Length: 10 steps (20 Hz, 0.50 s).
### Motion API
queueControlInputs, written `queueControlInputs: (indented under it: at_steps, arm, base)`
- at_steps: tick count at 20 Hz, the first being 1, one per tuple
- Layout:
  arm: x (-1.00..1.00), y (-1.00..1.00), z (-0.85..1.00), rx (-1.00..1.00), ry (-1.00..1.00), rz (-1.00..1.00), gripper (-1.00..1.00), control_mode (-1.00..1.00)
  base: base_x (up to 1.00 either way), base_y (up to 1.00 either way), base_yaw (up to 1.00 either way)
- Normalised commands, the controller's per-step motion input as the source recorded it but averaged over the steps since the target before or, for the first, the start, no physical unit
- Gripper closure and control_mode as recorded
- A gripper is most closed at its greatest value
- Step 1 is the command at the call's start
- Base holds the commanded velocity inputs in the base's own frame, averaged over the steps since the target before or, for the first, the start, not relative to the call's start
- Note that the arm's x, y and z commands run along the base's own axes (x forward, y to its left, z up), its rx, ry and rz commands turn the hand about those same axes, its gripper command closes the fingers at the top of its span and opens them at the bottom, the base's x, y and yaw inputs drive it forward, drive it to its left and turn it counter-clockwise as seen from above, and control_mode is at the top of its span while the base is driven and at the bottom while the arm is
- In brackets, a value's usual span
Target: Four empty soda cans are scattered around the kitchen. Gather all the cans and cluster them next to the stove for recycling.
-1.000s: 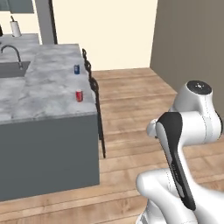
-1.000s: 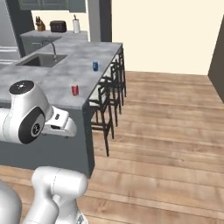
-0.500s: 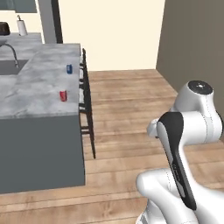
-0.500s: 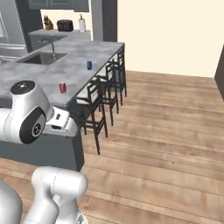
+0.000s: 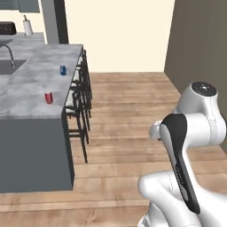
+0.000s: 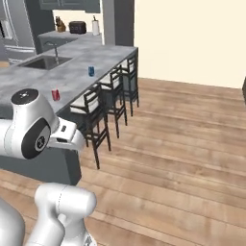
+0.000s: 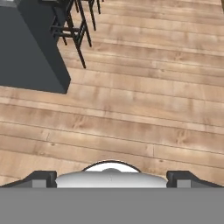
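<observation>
Two soda cans stand upright on the grey marble island counter (image 5: 26, 88): a red can (image 5: 48, 98) near its front right corner and a blue can (image 5: 62, 70) farther back by the right edge. The right base view has the same red can (image 6: 55, 94) and blue can (image 6: 91, 71). My gripper (image 7: 111, 178) hangs over bare wooden floor, well to the right of the island, open with nothing between its fingertips (image 7: 41, 178). The stove is out of view.
Black bar stools (image 5: 77, 99) line the island's right side, their legs (image 7: 78, 35) in the hand view. A sink (image 6: 45, 61) is set into the counter. The dark island corner (image 7: 39, 65) stands close. Open wooden floor (image 6: 182, 158) stretches to the right.
The base has moved, so the island and cans have slid left in both base views. The cans keep their places on the counter. The gripper stays open.
</observation>
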Motion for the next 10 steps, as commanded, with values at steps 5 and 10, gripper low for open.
queueControlInputs:
  at_steps: [5, 10]
  arm:
    - [0.0, 0.0, 0.0, 0.0, 0.0, 0.0, -1.0, 1.0]
    - [0.0, 0.0, 0.0, 0.0, 0.0, 0.0, -1.0, 1.0]
  base:
    - [0.67, -0.62, 0.16]
    - [0.71, -0.58, 0.13]
